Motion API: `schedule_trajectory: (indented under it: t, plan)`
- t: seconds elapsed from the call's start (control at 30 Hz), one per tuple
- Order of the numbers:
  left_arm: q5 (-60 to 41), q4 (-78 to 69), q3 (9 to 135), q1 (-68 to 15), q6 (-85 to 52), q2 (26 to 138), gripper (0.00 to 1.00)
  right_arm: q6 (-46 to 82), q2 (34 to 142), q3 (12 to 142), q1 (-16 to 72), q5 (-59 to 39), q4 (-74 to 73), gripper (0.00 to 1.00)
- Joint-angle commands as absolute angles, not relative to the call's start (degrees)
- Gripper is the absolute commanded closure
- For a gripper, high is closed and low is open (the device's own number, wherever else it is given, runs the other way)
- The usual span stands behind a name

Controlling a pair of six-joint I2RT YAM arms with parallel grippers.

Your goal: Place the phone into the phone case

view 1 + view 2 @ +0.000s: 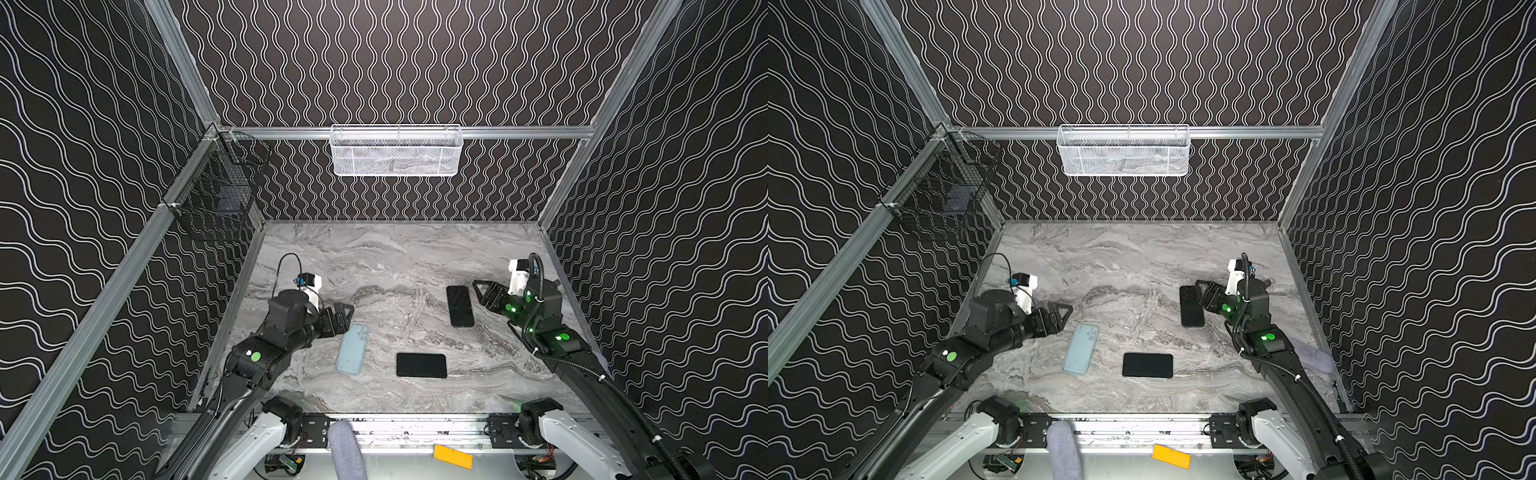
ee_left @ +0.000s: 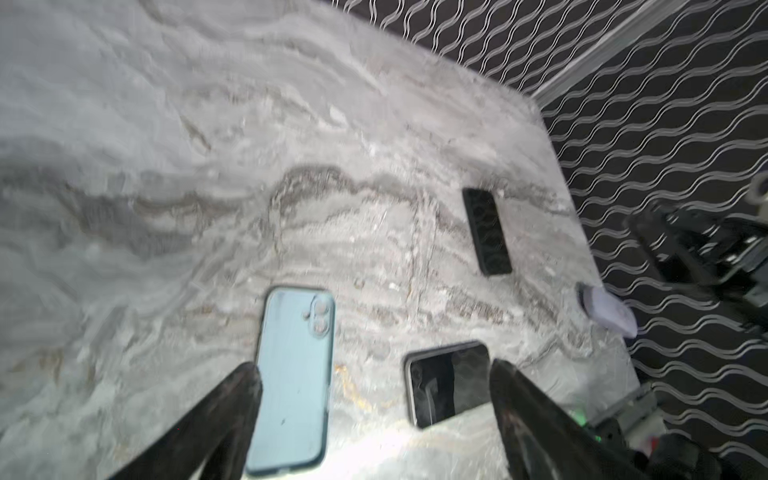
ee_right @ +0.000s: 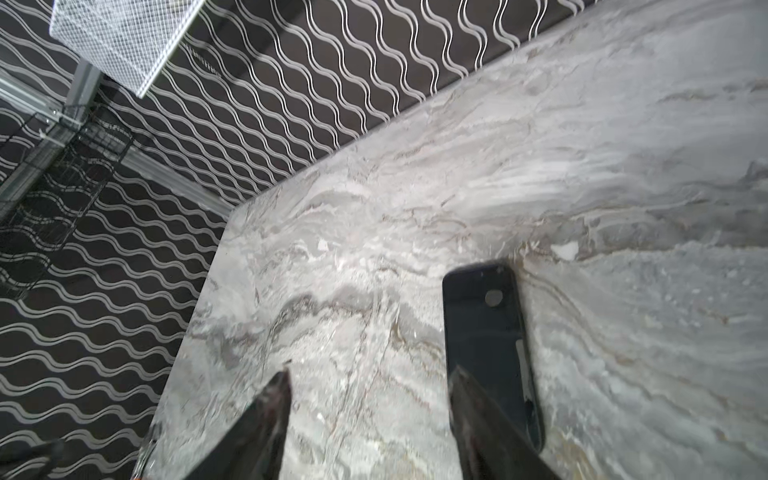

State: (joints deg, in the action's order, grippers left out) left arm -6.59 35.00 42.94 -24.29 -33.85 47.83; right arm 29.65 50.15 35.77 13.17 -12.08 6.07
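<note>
Both top views give me the grey marbled worktop [image 1: 395, 257]: the pale blue phone case [image 1: 352, 349] lies flat left of centre, the glossy black rectangular phone [image 1: 421, 365] crosswise just beside it toward the front edge — the two apart. My left gripper [image 1: 343, 319] hovers spread wide at the case's far end; the right gripper [image 3: 370, 372], jaws parted and empty, hangs by a second black slab [image 1: 460, 306] near the right edge.
</note>
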Motion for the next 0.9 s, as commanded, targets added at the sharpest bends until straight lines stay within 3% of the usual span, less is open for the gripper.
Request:
schedule_trajectory:
  t: [0.0, 0.1, 0.2, 0.57, 0.87]
  plan:
    - [-6.86, 38.23, 41.39, -24.2, -34.56, 45.7, 0.12, 28.66, 48.78, 34.57, 13.27, -15.08, 12.87, 0.37]
    - [-4.9, 43.03, 41.31, -24.81, -33.43, 45.38, 0.15, 29.47, 48.09, 32.33, 13.27, -17.18, 12.75, 0.37]
    - [-1.41, 43.76, 41.95, -30.52, -34.91, 48.1, 0.16, 29.85, 49.92, 32.0, 13.53, -19.05, 13.78, 0.37]
    - [21.4, 48.33, 49.75, -46.75, -42.83, 77.43, 0.18, 29.85, 62.11, 36.35, 14.86, -18.83, 14.06, 0.38]
    - [19.7, 41.34, 58.89, -48.34, -42.1, 98.85, 0.23, 28.81, 67.5, 35.27, 14.86, -16.39, 8.96, 0.38]
